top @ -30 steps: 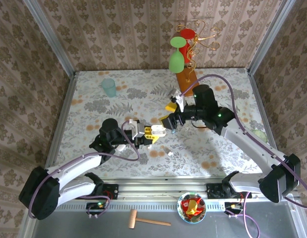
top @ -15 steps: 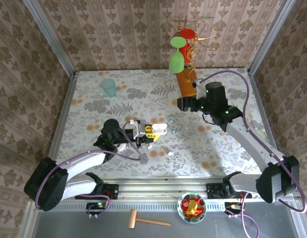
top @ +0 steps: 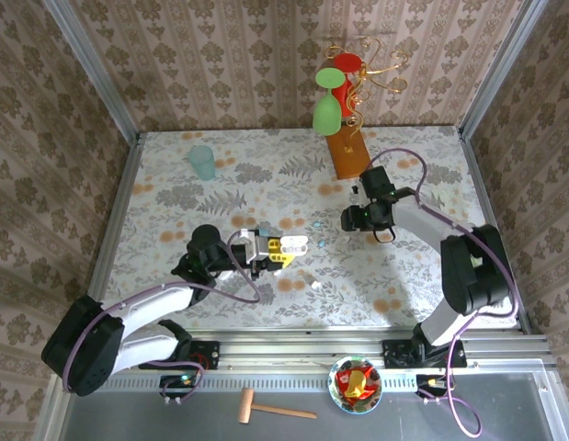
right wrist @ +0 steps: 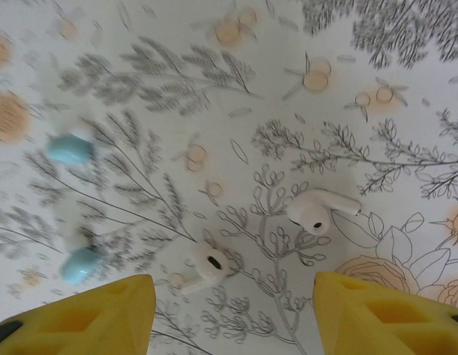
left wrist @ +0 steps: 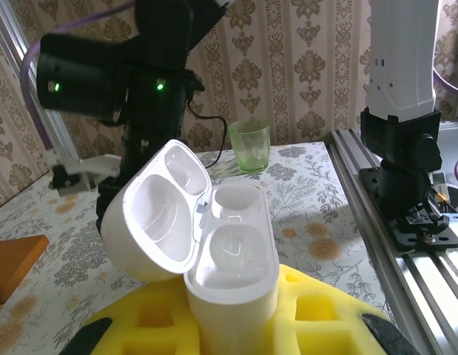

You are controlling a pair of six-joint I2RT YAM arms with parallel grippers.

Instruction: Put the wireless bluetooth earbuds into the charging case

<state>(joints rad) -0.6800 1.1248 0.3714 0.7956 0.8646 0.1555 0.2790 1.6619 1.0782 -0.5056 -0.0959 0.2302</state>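
table (top: 174, 175) — floral | white earbuds (right wrist: 315, 211); blue earbuds (right wrist: 69, 149); green cup (top: 201, 162)

- Charging case (left wrist: 221, 251): white plastic, high gloss, smooth; inner wells equally shiny.
- Wireless bluetooth earbuds (right wrist: 316, 211): white plastic, glossy, smooth.
- Pale blue buds (right wrist: 69, 149), at 9 o'clock of the white ones: plastic by look; too blurred to judge the finish.
- Left tool (left wrist: 232, 325) and right tool (right wrist: 232, 310): yellow fingers (left wrist: 325, 314), matt, moulded with square pockets.
- Desk (right wrist: 302, 96): smooth matt covering, printed floral pattern.
- Cup (left wrist: 249, 146), 12 o'clock of the case: translucent green, slight sheen.
- Block (left wrist: 14, 266), 9 o'clock: orange-brown wood, matt.
- Rail (left wrist: 384, 244), 3 o'clock: bare grey metal, grooved.
- White arm link (left wrist: 402, 52): smooth satin plastic.
- Black arm housing (left wrist: 140, 59): matt.
- Mallet (top: 270, 409): pale bare wood.
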